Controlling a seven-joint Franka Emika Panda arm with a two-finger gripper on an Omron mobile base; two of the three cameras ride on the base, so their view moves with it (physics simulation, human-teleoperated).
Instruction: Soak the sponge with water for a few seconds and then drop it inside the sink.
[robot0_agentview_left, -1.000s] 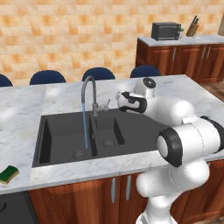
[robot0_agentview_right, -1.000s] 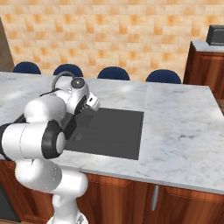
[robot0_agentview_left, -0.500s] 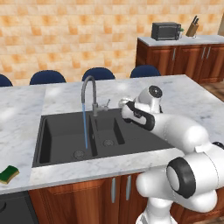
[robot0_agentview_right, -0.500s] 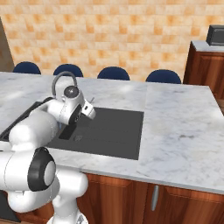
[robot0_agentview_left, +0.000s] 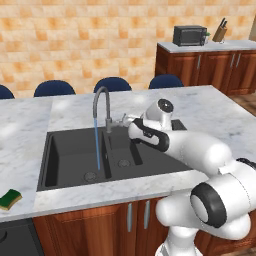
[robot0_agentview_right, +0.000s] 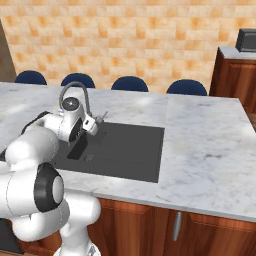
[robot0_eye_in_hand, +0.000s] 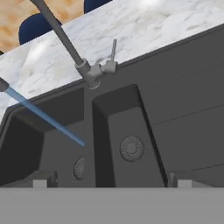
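The yellow and green sponge (robot0_agentview_left: 11, 198) lies on the marble counter at the front left, beyond the sink's left end and far from my hand. The dark double-basin sink (robot0_agentview_left: 65, 150) (robot0_agentview_right: 130, 150) (robot0_eye_in_hand: 183, 100) lies below my gripper. A thin blue stream of water (robot0_agentview_left: 97, 145) (robot0_eye_in_hand: 43, 116) runs from the faucet into the left basin. My gripper (robot0_agentview_left: 132, 134) (robot0_eye_in_hand: 110, 180) hovers over the smaller right basin next to the faucet base, open and empty, its fingertips (robot0_eye_in_hand: 43, 179) wide apart.
The grey gooseneck faucet (robot0_agentview_left: 102, 100) (robot0_agentview_right: 75, 90) (robot0_eye_in_hand: 65, 43) and its lever handle (robot0_eye_in_hand: 113, 50) stand just behind and left of my hand. Blue chairs (robot0_agentview_left: 112, 84) line the island's far side. A microwave (robot0_agentview_left: 189, 35) and knife block (robot0_agentview_left: 219, 31) sit on the back counter.
The arm has folded back, carrying my hand left and slightly down from the counter side toward the faucet base over the sink. The jaws stayed open. The sponge has not moved.
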